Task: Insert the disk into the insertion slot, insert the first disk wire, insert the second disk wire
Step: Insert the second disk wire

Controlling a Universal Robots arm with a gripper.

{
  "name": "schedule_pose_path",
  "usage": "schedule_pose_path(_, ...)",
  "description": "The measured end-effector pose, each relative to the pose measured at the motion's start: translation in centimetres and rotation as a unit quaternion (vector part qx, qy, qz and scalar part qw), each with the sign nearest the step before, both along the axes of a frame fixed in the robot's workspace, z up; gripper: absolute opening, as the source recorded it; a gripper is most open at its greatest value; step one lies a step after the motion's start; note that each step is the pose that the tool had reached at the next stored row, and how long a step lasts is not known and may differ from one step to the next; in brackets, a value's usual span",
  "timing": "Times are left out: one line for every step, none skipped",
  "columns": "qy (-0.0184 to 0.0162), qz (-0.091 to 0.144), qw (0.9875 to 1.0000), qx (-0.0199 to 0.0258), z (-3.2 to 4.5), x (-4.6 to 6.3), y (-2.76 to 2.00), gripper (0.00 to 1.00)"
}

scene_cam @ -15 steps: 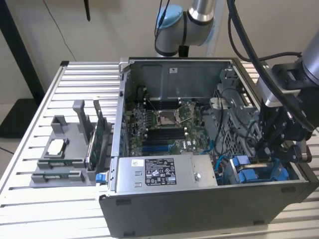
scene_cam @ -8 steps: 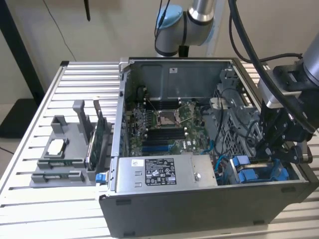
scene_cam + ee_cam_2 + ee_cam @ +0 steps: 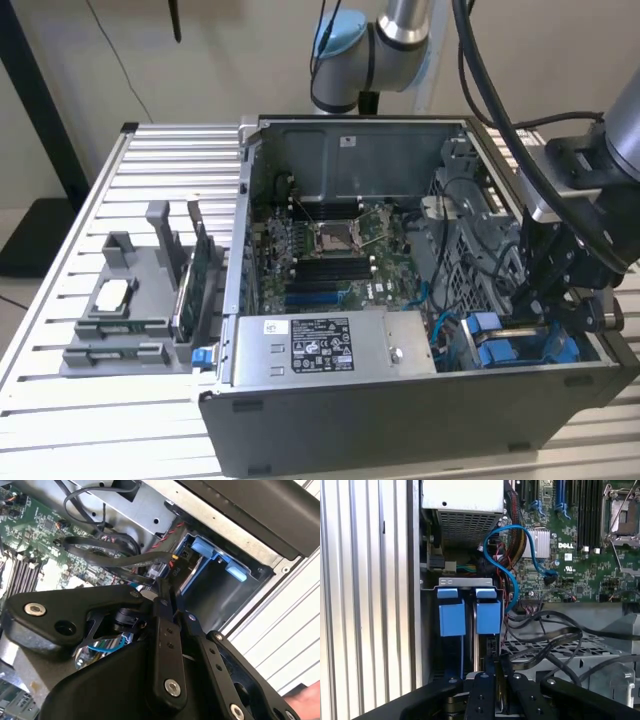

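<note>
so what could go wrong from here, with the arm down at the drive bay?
Black cables loop loosely beside the jaws and could snag as the gripper moves. The blue cable arcs close to the blue carriers and might get pinched. Metal cage walls crowd the gripper, so a sideways shift may hit them.

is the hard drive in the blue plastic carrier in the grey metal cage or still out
In. In the first wrist view two blue plastic carriers sit side by side inside the grey metal drive cage, with the black gripper just beside them.

two blue carriers (image 3: 470,611) in cage
</note>
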State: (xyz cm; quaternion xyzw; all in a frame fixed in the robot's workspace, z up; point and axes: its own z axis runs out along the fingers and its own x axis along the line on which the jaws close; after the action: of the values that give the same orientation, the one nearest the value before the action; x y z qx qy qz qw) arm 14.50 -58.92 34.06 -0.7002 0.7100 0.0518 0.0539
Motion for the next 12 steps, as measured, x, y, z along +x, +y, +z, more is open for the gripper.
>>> schedule_pose_path(0.0,0.0,1.0,0.0,-0.06,0.0,0.0,0.16)
schedule_pose_path(0.0,0.0,1.0,-0.0001,-0.09,0.0,0.0,0.16)
schedule_pose_path(0.0,0.0,1.0,-0.0001,-0.13,0.0,0.0,0.16)
schedule_pose_path(0.0,0.0,1.0,-0.0001,-0.19,0.0,0.0,0.16)
schedule_pose_path(0.0,0.0,1.0,-0.0002,-0.27,0.0,-0.01,0.16)
schedule_pose_path(0.0,0.0,1.0,-0.0006,-0.4,0.0,0.0,0.16)
schedule_pose_path(-0.0002,0.0,1.0,-0.0009,-0.55,0.0,0.0,0.16)
schedule_pose_path(-0.0003,0.0,1.0,-0.0009,-0.7,0.0,0.0,0.16)
schedule_pose_path(-0.0003,0.0,1.0,-0.0005,-0.75,0.0,0.0,0.16)
schedule_pose_path(-0.0004,0.0,1.0,0.0001,-0.81,0.0,0.0,0.16)
schedule_pose_path(-0.0004,0.0,1.0,0.001,-0.8,0.0,0.0,0.18)
schedule_pose_path(-0.0001,0.0,1.0,0.0013,-0.63,0.0,0.0,0.18)
